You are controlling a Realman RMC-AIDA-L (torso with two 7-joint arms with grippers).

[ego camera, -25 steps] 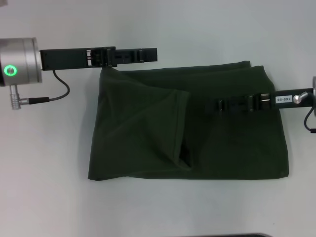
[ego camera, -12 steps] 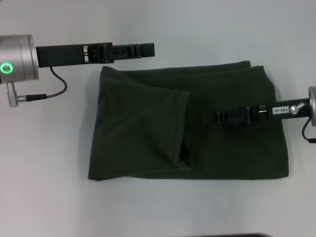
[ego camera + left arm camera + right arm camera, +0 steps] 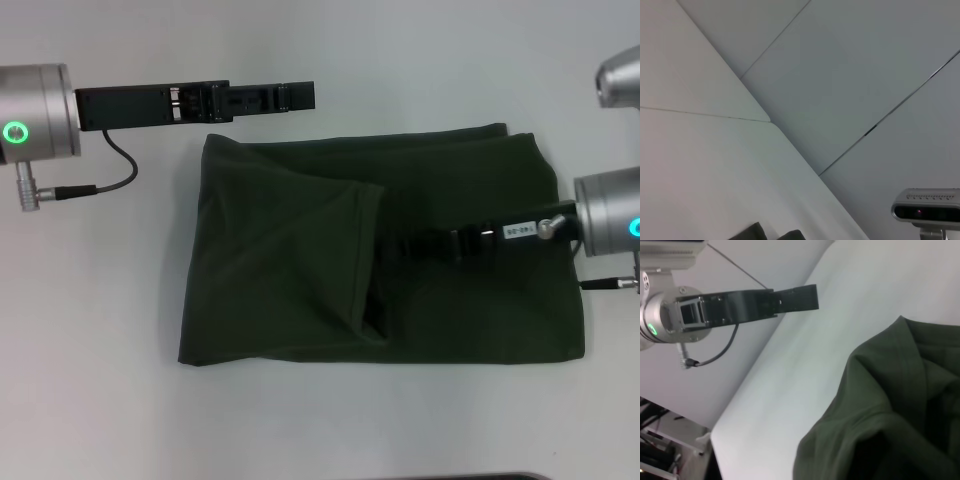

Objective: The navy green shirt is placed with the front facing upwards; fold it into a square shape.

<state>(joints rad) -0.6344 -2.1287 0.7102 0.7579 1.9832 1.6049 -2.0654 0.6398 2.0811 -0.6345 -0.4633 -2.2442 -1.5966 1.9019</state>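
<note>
The navy green shirt (image 3: 470, 180) lies flat on the white table (image 3: 100, 300) as a wide rectangle, plain green side up. One sleeve flap (image 3: 330, 250) is folded over its left half, leaving a dark pocket along the flap's edge. My left gripper (image 3: 305, 96) hovers just beyond the shirt's far edge, clear of the cloth; it also shows in the right wrist view as the left gripper (image 3: 810, 296). My right gripper (image 3: 390, 245) reaches in from the right, low over the shirt's middle, its tip at the flap's edge. Bunched shirt folds (image 3: 890, 405) fill the lower right of the right wrist view.
Bare white table surrounds the shirt on all sides. A dark strip (image 3: 480, 477) marks the near table edge. The left arm's cable (image 3: 115, 170) loops beside the shirt's far left corner. A camera unit (image 3: 927, 210) shows in the left wrist view.
My right gripper has slid left across the shirt to the flap's edge. My left gripper has barely moved.
</note>
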